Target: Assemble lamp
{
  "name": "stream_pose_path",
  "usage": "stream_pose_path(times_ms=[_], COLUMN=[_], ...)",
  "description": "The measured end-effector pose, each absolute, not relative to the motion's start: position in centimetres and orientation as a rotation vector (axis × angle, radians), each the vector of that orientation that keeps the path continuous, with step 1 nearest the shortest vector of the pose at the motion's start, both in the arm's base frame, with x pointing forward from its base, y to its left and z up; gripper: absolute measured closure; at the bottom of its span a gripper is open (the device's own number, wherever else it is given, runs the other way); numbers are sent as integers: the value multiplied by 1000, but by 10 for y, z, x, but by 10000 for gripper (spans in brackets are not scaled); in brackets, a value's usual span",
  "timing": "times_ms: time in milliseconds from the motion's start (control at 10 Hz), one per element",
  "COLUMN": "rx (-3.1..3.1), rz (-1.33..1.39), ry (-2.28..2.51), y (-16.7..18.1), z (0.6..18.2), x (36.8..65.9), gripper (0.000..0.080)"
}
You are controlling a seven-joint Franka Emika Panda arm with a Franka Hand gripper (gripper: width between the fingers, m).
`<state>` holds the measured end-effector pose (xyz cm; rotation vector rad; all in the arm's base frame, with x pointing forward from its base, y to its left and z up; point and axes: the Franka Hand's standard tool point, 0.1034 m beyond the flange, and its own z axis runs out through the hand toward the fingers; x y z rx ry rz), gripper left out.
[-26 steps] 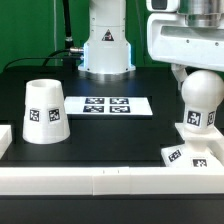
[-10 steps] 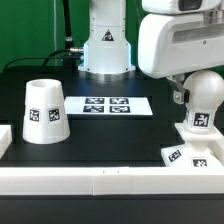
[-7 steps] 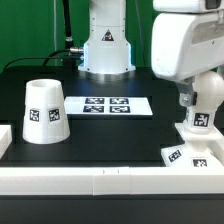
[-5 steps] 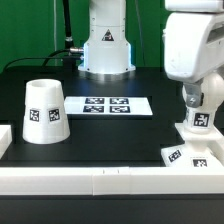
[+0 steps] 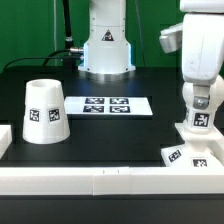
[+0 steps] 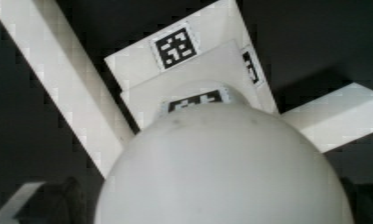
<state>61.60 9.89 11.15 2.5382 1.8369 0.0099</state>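
The white bulb (image 5: 199, 120) stands upright on the low sloped base (image 5: 186, 152) at the exterior view's right. My gripper (image 5: 203, 100) hangs straight down over the bulb, with its fingers on either side of the round top, and looks open. In the wrist view the bulb's dome (image 6: 209, 170) fills the space between my gripper's fingers (image 6: 204, 215), and the tagged base (image 6: 186, 62) lies beneath it. The conical shade (image 5: 44, 111) stands alone at the exterior view's left, far from the gripper.
The marker board (image 5: 108, 105) lies flat in the middle of the black table. A white rail (image 5: 100, 182) runs along the front edge and also shows in the wrist view (image 6: 67, 85). The robot's base (image 5: 106, 45) stands at the back.
The hand has turned in place over the bulb. The bulb's tag has shifted to the right as the bulb turned, and the base has stayed where it was.
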Motion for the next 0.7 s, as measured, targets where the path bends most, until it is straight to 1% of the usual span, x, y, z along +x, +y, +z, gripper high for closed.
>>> stream_pose_path(times_ms=[300,600,700], rx=[2313,2289,2290], rz=[-9,-11,-12], ry=[2074,2101,2100], y=[98,98,98], z=[111,110,110], x=[617,617,617], gripper=[100,113,225])
